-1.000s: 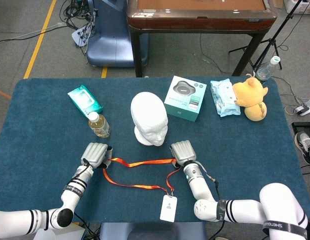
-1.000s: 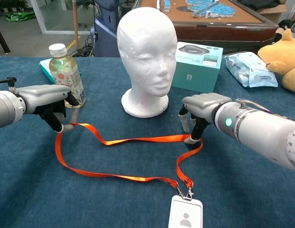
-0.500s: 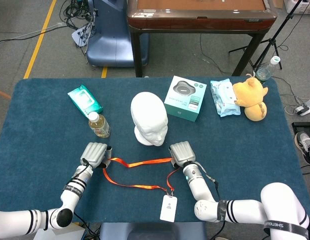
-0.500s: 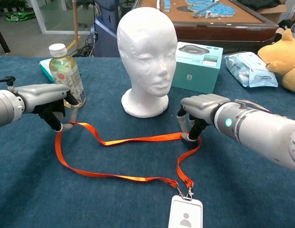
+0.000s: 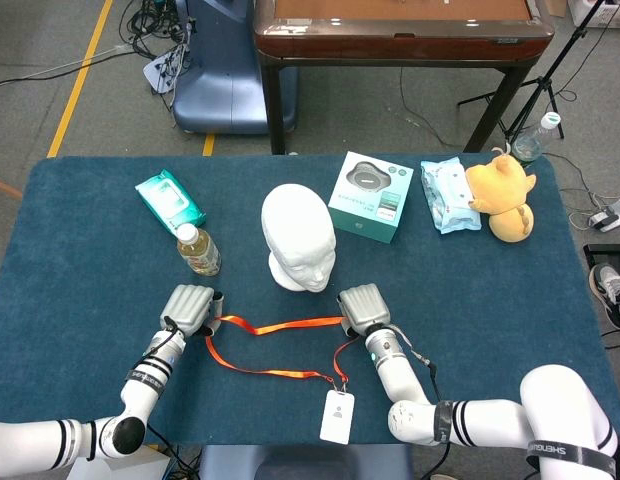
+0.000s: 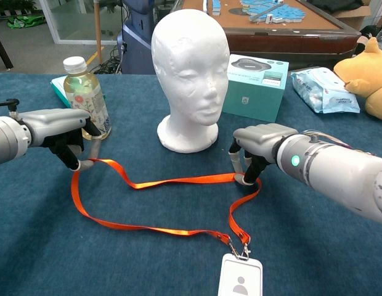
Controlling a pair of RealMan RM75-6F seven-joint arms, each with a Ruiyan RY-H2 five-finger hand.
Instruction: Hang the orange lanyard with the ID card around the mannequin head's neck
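Note:
The white mannequin head (image 5: pixel 299 241) (image 6: pixel 190 77) stands upright mid-table, facing me. In front of it the orange lanyard (image 5: pixel 280 326) (image 6: pixel 172 181) lies as a loop on the blue cloth, with its white ID card (image 5: pixel 336 416) (image 6: pixel 239 279) at the near edge. My left hand (image 5: pixel 190 308) (image 6: pixel 60 137) pinches the loop's left end just above the cloth. My right hand (image 5: pixel 364 305) (image 6: pixel 260 146) pinches the strap's right end, a little right of the head's base. The strap stretches between the two hands.
A bottle of yellow drink (image 5: pixel 198 249) (image 6: pixel 85 97) stands just behind my left hand. A teal box (image 5: pixel 371 197) (image 6: pixel 256 86), two wipe packs (image 5: pixel 170 198) (image 5: pixel 448 195) and a yellow plush (image 5: pixel 504 195) lie further back. A brown table (image 5: pixel 400 30) stands beyond.
My right hand has drawn the strap's right end slightly left. The ID card has stayed in place. The left hand has hardly moved.

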